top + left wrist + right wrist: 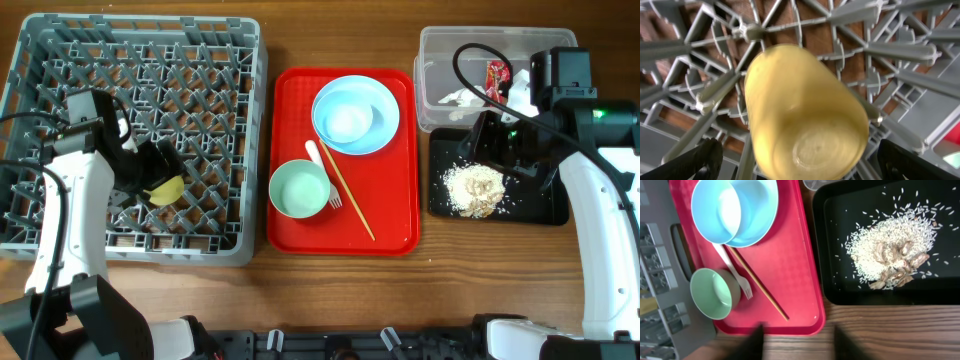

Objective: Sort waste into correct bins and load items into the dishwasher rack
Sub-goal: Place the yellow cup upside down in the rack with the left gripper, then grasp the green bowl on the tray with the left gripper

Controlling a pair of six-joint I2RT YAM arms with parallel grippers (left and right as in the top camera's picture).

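Observation:
The yellow cup (165, 190) lies on its side on the pegs of the grey dishwasher rack (200, 60). My left gripper (150, 170) is open around it; in the left wrist view the cup (800, 100) sits between the spread fingers (797, 165) with gaps on both sides. The pale-blue plate (375, 100) holds the pale-blue bowl (347, 120). The green bowl (299, 189), white fork (322, 165) and chopsticks (350, 195) lie on the red tray (390, 210). My right gripper (799, 340) is open and empty, above the black tray (540, 212).
The clear tub (440, 50) at the back right holds the red wrapper (496, 73) and the white tissue (458, 98). The black tray holds the beige food scraps (473, 187), also in the right wrist view (892, 252). Bare wooden table runs along the front.

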